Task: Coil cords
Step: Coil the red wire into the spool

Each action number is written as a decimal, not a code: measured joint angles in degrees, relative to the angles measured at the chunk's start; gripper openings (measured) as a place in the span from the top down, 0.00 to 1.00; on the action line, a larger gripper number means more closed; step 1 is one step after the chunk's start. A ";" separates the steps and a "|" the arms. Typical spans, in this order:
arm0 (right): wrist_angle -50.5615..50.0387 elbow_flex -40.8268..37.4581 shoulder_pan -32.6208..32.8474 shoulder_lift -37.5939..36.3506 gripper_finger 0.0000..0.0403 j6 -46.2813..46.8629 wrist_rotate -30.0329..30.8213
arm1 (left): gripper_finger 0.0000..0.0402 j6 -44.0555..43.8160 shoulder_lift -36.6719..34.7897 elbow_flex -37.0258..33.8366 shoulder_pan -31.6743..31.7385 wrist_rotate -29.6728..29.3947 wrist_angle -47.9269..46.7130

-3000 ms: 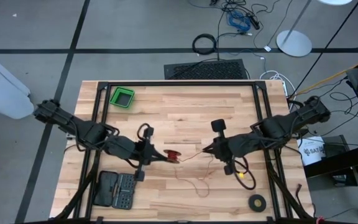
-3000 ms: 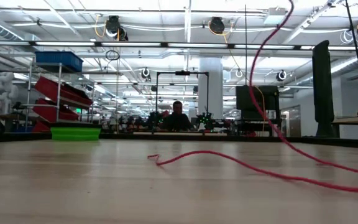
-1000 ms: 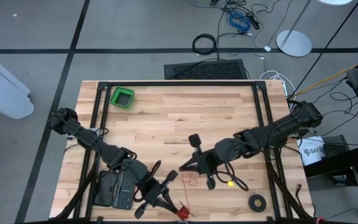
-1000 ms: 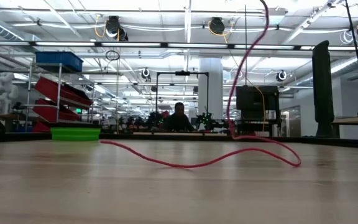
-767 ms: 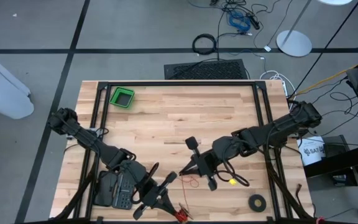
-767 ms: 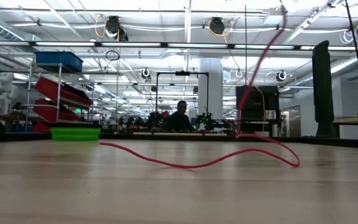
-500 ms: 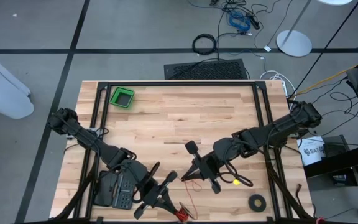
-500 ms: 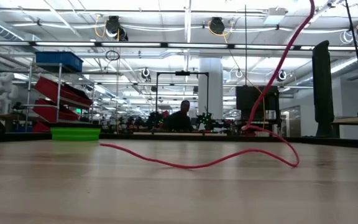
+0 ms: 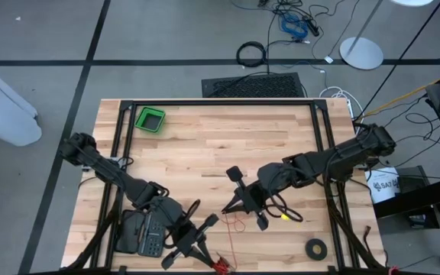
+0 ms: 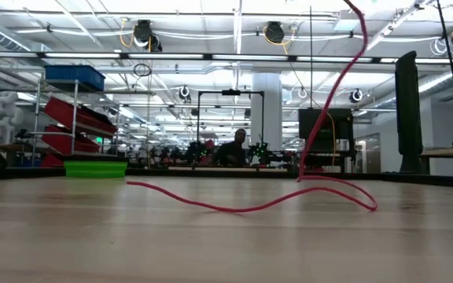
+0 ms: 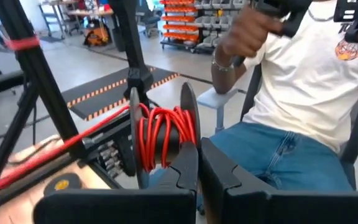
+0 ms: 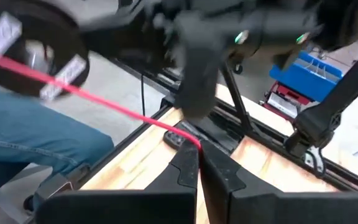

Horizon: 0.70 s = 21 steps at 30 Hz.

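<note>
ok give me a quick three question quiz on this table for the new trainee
1. True or false: the red cord lies flat on the table along its whole length.
2. The left arm has its jaws shut on: A) a screwdriver, B) a spool wound with red cord, C) a roll of paper.
3. In which corner of the table does the green bin stand?

Key: 1 false, one end climbs steeply off the table; 2 B; 3 the far left corner.
</note>
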 joint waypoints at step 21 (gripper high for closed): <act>0.98 0.04 1.83 -8.30 1.00 5.64 0.43 | 0.99 -2.93 2.13 0.02 2.03 -2.99 -0.51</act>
